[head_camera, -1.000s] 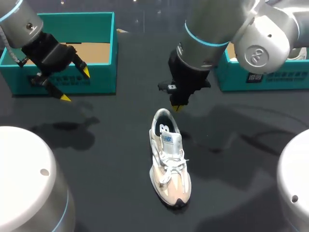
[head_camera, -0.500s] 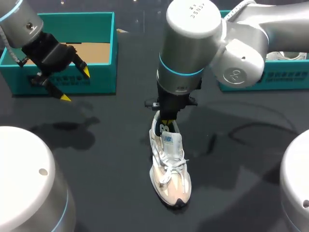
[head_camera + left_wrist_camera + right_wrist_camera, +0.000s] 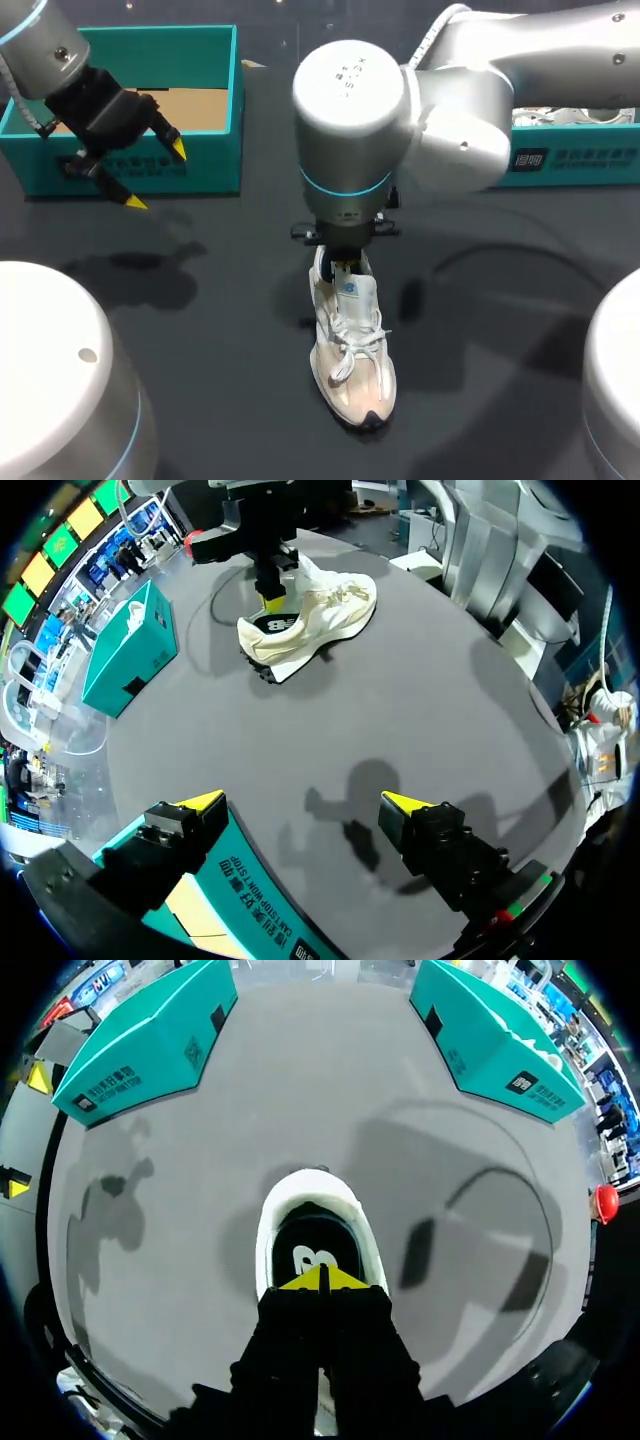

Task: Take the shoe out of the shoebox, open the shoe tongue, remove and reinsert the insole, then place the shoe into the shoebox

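The shoe (image 3: 350,340) (image 3: 320,605) (image 3: 312,1185) lies upright mid-tabletop (image 3: 200,330). Its long axis runs front to back, toe toward the robot and heel away. The right jaws, tips pressed together and holding nothing, sit at its opening above the insole. The left jaws hang spread and empty by the left shoebox (image 3: 215,110), well apart from the shoe.

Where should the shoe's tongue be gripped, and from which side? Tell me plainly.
Grip the tongue by its free top edge, coming down from above at the heel end. The shoe stands upright on its sole, opening upward, and the laces cover the tongue's lower part, so only that edge stands free. The right gripper, over the opening, seems best placed.
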Tool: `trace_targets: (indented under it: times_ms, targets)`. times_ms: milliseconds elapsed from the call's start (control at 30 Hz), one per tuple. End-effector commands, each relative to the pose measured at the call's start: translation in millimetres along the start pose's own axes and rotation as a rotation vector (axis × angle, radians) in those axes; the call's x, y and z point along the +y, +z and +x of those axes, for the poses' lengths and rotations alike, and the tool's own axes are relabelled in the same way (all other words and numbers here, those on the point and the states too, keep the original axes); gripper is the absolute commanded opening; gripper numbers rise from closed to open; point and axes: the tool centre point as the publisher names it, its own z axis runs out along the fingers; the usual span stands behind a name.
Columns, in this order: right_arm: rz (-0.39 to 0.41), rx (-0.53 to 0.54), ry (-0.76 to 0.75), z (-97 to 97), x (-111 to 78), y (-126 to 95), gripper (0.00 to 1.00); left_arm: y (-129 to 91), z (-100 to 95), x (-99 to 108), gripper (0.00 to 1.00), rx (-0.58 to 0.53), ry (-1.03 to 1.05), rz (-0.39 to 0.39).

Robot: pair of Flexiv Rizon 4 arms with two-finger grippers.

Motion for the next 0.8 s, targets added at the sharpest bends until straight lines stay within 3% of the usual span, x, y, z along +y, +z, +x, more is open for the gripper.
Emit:
trace_targets:
  times_ms: [33,500,800]
  targets:
    - [-0.009,-0.079,-0.002,13.6,-1.4,13,0.0,-1,0.9,0,1.0,0.001,0.001,-0.002]
    - [0.009,-0.099,0.021,0.0,-1.0,46,0.0,-1,0.9,0,1.0,0.001,0.001,-0.002]
    - [-0.071,-0.17,0.012,-1.5,-7.9,27,0.0,-1,0.9,0,1.0,0.001,0.001,-0.002]
